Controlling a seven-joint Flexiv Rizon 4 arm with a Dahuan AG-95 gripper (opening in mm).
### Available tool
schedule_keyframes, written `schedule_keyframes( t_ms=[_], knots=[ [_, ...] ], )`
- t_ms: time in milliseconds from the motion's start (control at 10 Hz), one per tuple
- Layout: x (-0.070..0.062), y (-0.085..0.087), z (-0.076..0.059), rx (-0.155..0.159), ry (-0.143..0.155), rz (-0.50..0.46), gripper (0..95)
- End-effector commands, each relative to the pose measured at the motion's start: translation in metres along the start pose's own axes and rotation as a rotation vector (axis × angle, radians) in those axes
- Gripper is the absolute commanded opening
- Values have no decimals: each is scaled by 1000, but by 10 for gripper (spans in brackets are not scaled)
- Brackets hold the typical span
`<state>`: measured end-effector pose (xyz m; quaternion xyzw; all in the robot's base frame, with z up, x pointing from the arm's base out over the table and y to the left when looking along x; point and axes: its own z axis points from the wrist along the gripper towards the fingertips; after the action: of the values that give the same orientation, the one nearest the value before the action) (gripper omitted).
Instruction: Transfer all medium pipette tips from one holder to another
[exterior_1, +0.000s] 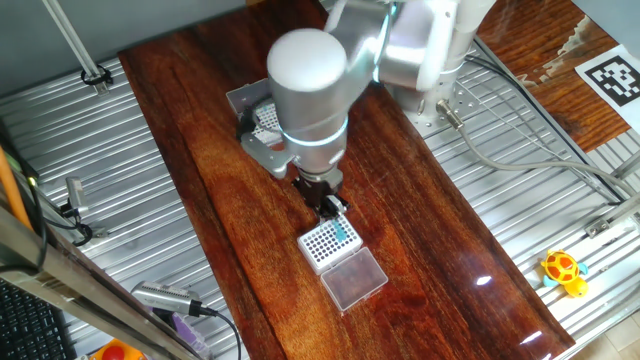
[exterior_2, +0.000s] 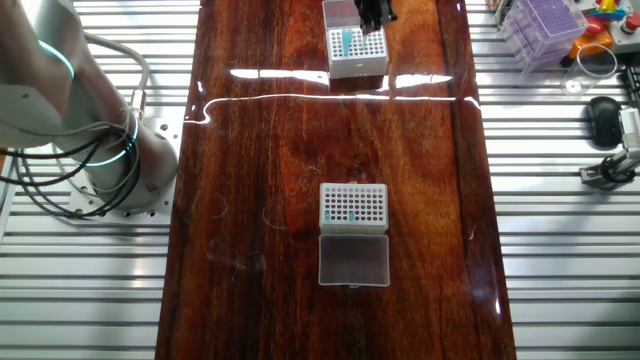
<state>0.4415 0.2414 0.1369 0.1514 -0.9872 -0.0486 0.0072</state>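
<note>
Gripper (exterior_1: 334, 207) of mine hangs right over one rack (exterior_1: 329, 242) — I cannot tell how my fingers stand — teal medium pipette tips (exterior_1: 341, 232) just beneath it, the other rack (exterior_2: 353, 205) well apart.

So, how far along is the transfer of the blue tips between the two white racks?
Partly done, it seems. A small cluster of teal-blue plastic pipette tips sits in the white grid rack under the black two-finger gripper; the second white rack shows only a few teal dots. Whether the gripper holds a tip is unclear, and so is which rack is being emptied.
</note>
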Motion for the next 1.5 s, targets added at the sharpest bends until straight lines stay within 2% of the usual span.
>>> schedule_keyframes(
  t_ms=[100, 300, 500, 1500],
  knots=[
    [2, 3, 0, -1, -2, 7, 0],
    [4, 3, -2, -9, 8, 11, 0],
    [7, 3, -2, -24, 3, 25, 0],
    [19, 12, 8, -46, -8, 59, 0]
  ],
)
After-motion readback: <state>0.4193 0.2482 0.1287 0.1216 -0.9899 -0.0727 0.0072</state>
